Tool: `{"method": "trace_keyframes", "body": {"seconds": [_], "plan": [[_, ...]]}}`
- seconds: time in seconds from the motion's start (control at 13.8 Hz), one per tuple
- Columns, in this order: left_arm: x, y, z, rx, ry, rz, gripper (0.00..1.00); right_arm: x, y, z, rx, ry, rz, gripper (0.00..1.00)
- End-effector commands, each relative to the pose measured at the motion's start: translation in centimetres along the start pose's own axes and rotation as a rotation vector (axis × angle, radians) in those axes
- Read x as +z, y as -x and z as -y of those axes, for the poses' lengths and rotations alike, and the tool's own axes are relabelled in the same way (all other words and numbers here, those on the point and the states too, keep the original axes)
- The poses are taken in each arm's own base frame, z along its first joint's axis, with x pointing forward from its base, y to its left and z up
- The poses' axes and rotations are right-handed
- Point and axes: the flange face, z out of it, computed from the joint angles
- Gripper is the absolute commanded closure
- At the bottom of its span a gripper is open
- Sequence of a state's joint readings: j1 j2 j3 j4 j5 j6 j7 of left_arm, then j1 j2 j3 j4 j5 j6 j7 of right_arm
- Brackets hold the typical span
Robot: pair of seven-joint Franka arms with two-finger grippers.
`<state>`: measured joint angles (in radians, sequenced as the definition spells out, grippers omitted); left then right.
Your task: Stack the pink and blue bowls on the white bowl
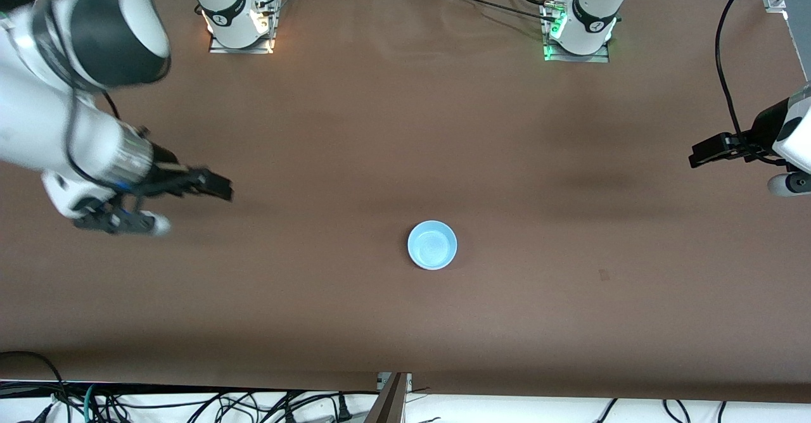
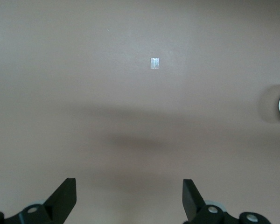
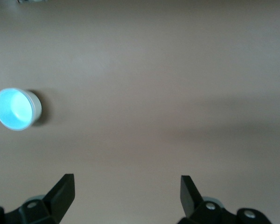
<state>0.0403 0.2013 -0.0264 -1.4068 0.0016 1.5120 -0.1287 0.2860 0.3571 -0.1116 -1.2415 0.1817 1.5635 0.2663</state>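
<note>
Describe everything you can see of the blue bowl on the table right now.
The blue bowl is small, round and light sky blue, smooth and plastic-looking. It stands upright, open side up and empty, near the middle of the brown table, on its half nearer the front camera. From the right wrist view its outer wall looks whitish, so it may be nested on another bowl. No gripper touches it.

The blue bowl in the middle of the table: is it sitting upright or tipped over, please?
Upright: the blue bowl shows its open mouth and inside from above, empty.
</note>
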Motion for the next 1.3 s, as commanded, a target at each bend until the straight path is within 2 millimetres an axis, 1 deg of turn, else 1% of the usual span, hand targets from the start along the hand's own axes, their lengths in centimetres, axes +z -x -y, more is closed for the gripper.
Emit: {"method": "trace_keyframes", "body": {"seconds": [0.0,0.14,0.29,0.43,0.51,0.65,0.72,0.87,1.01,1.09,1.23], "plan": [[-0.3,0.4,-0.1,0.014,0.001,-0.001,0.00,-1.4,6.0,-4.9,-0.029,-0.009,0.028,0.00],[-0.3,0.4,-0.1,0.015,-0.002,-0.001,0.00,-2.6,7.8,-6.1,-0.047,0.023,0.013,0.00],[-0.3,0.4,-0.1,0.015,-0.004,-0.002,0.00,-2.8,8.9,-6.3,-0.054,0.048,0.008,0.00],[-0.3,0.4,-0.2,0.015,-0.004,-0.002,0.00,-3.3,9.0,-7.3,-0.048,0.058,0.000,0.00],[-0.3,0.4,-0.3,0.017,-0.004,-0.002,0.00,-3.3,9.3,-6.3,-0.068,0.068,-0.002,0.00],[-0.3,0.4,-0.4,0.018,-0.006,-0.002,0.00,-3.1,9.5,-5.7,-0.086,0.123,-0.010,0.00],[-0.3,0.4,-0.4,0.018,-0.006,-0.002,0.00,-3.3,9.6,-6.1,-0.080,0.122,-0.014,0.00],[-0.3,0.4,-0.4,0.018,-0.006,-0.002,0.00,-3.4,10.7,-6.1,-0.086,0.126,-0.018,0.00],[-0.3,0.4,-0.4,0.018,-0.006,-0.002,0.00,-3.7,10.7,-6.1,-0.085,0.128,-0.013,0.00],[-0.3,0.4,-0.4,0.018,-0.006,-0.002,0.00,-4.1,10.4,-6.2,-0.082,0.125,-0.022,0.00],[-0.3,0.4,-0.4,0.018,-0.004,-0.002,0.00,-4.4,10.0,-6.2,-0.086,0.123,-0.028,0.00]]}}
